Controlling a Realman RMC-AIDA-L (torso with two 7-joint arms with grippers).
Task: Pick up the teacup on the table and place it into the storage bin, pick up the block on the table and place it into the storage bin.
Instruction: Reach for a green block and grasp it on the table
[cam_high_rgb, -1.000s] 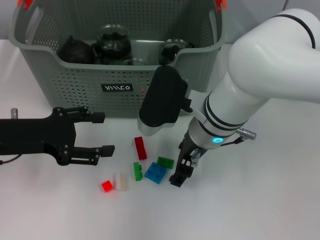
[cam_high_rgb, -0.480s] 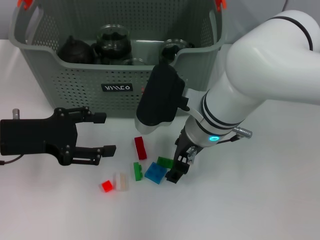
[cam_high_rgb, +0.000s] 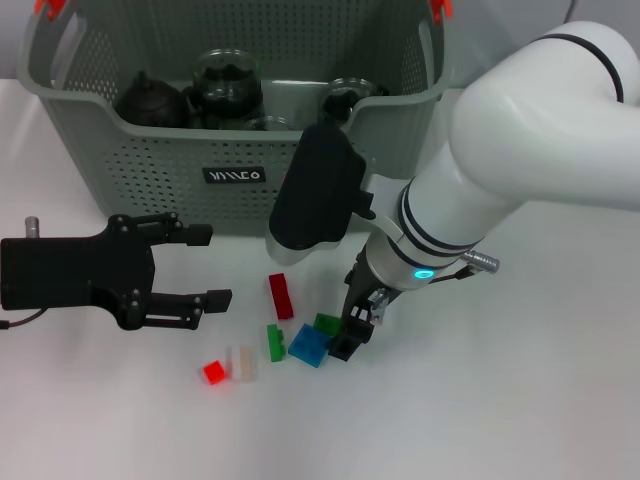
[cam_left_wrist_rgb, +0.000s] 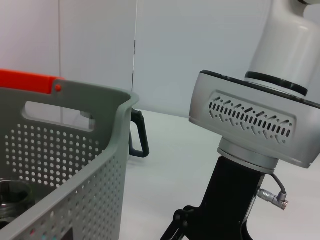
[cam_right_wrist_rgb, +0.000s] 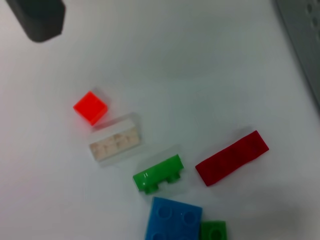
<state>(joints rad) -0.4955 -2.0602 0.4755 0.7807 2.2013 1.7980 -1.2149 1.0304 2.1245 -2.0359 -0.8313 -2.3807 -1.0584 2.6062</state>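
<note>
Blocks lie scattered on the table in front of the storage bin (cam_high_rgb: 130, 165): blue block (cam_high_rgb: 309, 345), dark green block (cam_high_rgb: 327, 324) touching it, and bright green (cam_high_rgb: 275, 342), red (cam_high_rgb: 281, 296), white and small red pieces close by. My right gripper (cam_high_rgb: 352, 328) sits low over the blue/dark-green pair; I cannot tell its finger spacing. My left gripper (cam_high_rgb: 190, 266) hovers spread, apart. Risk: tight clustering, so closing could pinch two blocks or knock neighbours away.
</note>
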